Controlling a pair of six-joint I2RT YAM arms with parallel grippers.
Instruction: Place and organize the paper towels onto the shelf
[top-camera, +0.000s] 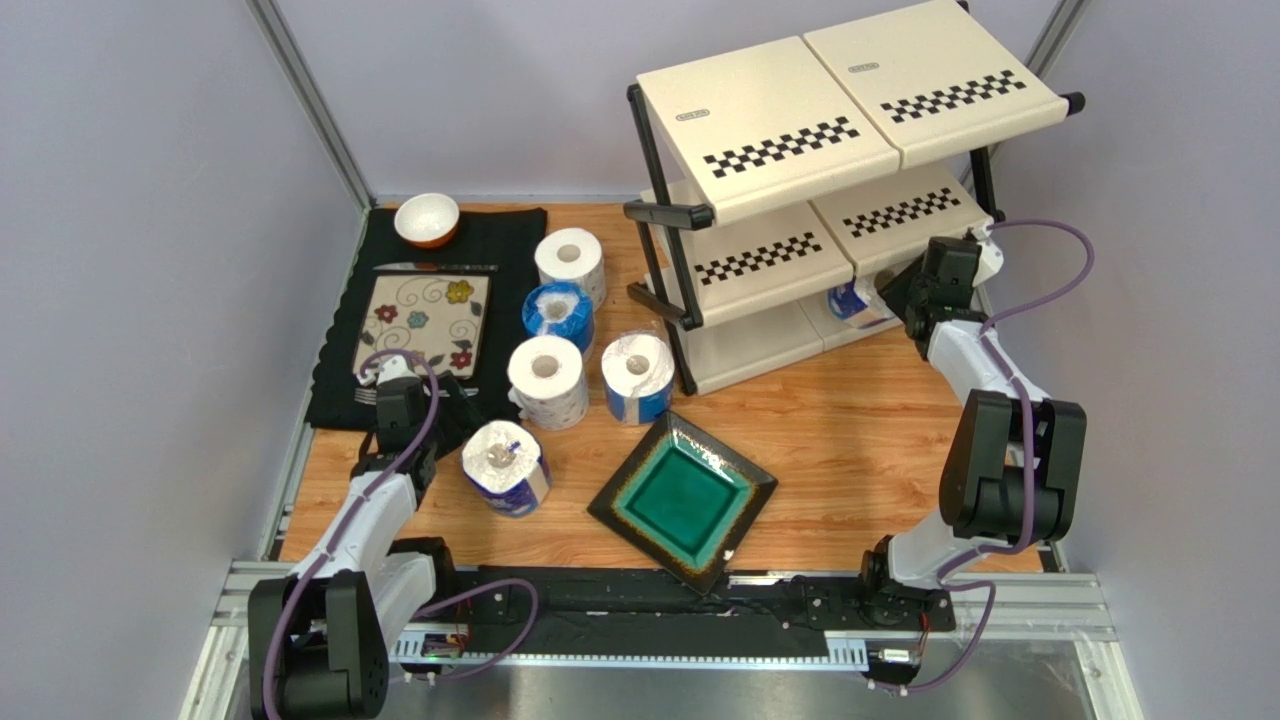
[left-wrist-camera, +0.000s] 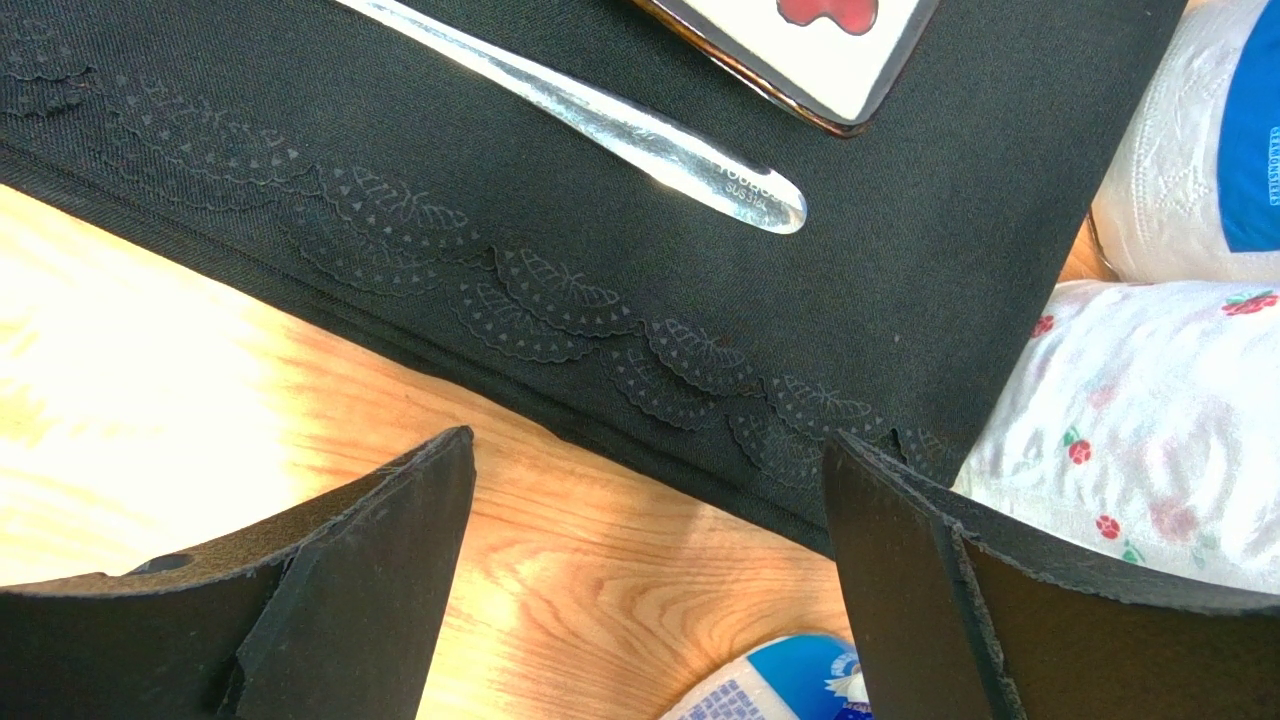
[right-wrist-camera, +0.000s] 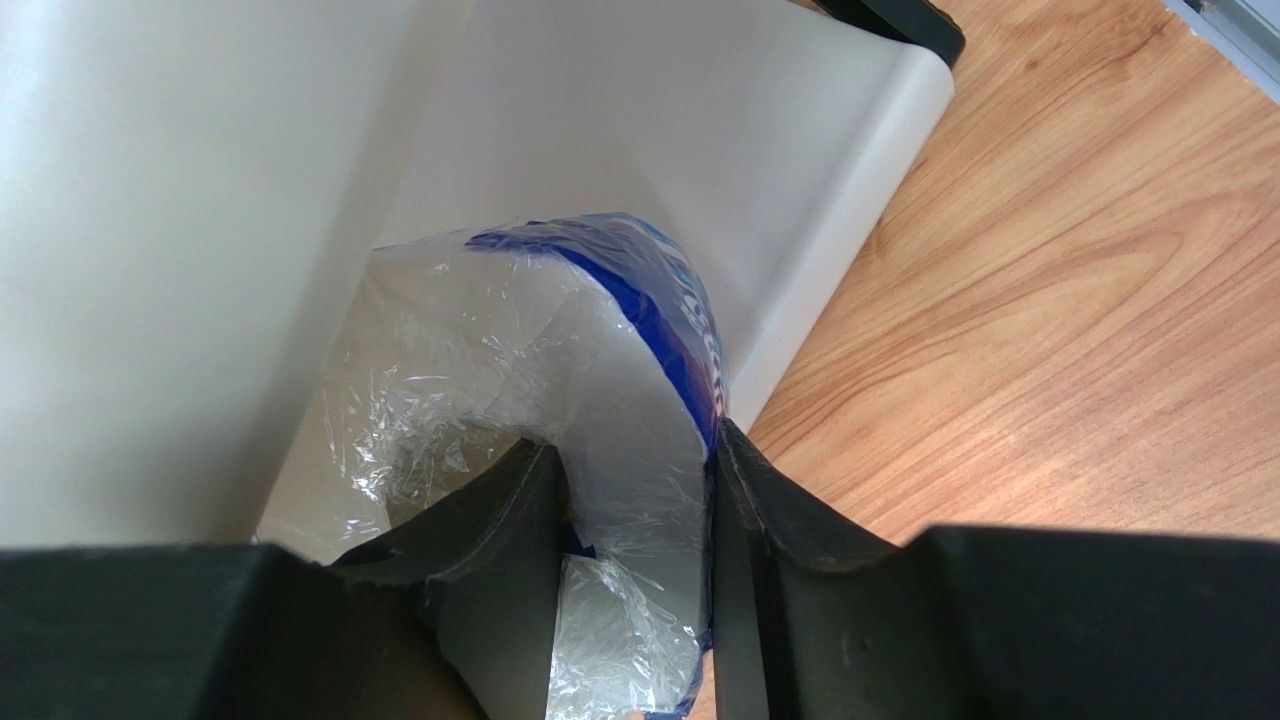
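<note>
Left gripper first: jaws spread wide, nothing btwn them, hanging low over the near edge of the black placemat, w/ a silver utensil handle lying ahead of its fingers. Just off its right finger sits a printed roll, plain white w/ faint red flowers, and a wrapped roll is beyond that. The top view counts five paper towels loose on the table, all right of this arm, standing on end in a cluster. Now the right gripper, where the action is: closed to a narrow pinch on the sixth roll. One finger looks to be down the hollow core and the other outside, so it's got the roll by its wall. The roll is at the front edge of the lowest tier of the shelf, cream panel right below and ahead of the fingers; can't tell if the base is touching down. Step in hand, I'd say: getting a grip on the first roll on the bottom tier. Next move prob calls for a nudge deeper in to leave room for the rest, then a clean release and straight pull-back w/o snagging the film. The roll itself has shiny, crinkly clear wrap, a blue band over the top and white paper under, squashed a bit at the pinch. Soft and slippery, by the look.
</note>
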